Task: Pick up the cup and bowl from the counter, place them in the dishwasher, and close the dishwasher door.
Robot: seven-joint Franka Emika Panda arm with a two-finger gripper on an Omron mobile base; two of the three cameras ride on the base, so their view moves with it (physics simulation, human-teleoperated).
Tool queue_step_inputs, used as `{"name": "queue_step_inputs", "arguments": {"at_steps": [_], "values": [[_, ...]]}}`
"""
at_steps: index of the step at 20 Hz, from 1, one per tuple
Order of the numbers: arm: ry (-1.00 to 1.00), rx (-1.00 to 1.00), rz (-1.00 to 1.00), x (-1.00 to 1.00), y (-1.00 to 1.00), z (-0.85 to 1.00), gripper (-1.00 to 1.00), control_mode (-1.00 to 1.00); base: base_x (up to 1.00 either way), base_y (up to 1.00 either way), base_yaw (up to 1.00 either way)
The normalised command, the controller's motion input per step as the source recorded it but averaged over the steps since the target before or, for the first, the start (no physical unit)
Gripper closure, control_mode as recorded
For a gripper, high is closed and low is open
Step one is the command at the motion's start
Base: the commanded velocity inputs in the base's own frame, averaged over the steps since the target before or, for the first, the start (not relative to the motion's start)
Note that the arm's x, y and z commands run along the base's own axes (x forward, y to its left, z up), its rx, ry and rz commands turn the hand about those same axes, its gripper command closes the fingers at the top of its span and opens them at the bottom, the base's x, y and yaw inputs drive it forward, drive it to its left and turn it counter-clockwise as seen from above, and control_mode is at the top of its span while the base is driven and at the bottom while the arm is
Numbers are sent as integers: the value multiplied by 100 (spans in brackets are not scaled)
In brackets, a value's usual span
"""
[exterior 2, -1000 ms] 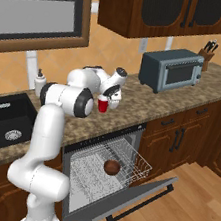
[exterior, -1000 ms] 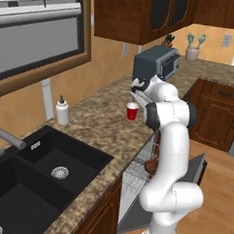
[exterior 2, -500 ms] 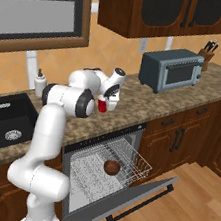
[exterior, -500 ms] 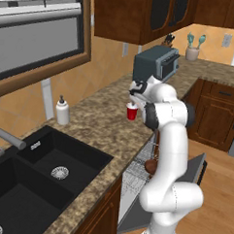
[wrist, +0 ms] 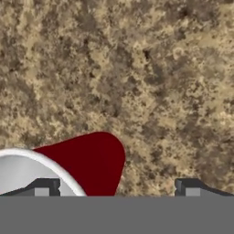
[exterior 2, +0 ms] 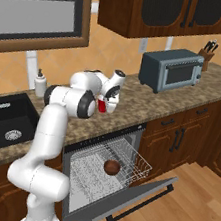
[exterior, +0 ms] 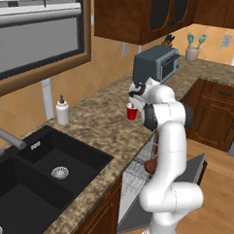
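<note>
While our arm folds at the elbow over the counter (exterior: 97, 120), we note the claw (wrist: 116, 186) tipped downward, jaws spread wide beside the upright red cup (exterior: 132, 112). Bowl (exterior 2: 111, 167) sits in the open dishwasher (exterior 2: 98, 169) rack.

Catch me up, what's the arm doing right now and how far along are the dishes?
The white arm has its gripper over the small red plastic cup, jaws open, on the speckled granite counter; no grip shows yet. The dark reddish-brown bowl already sits in the white wire rack of the dishwasher. Its grey door hangs open, so the cup and the closing remain.
</note>
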Motion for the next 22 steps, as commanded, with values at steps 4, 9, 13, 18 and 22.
{"name": "queue_step_inputs", "arguments": {"at_steps": [4, 9, 13, 18, 22], "values": [[5, 0, 0, 0, 0, -20, -100, -100, 0, 0, 0], [7, -1, 0, 3, 2, -25, 100, -100, 0, 0, 0], [9, -2, 0, 0, 7, -16, 100, -100, 0, 0, 0], [2, 0, -2, -8, 0, -7, 100, -100, 0, 0, 0], [0, 0, -6, -49, -3, -1, 100, -100, 0, 0, 0]]}}
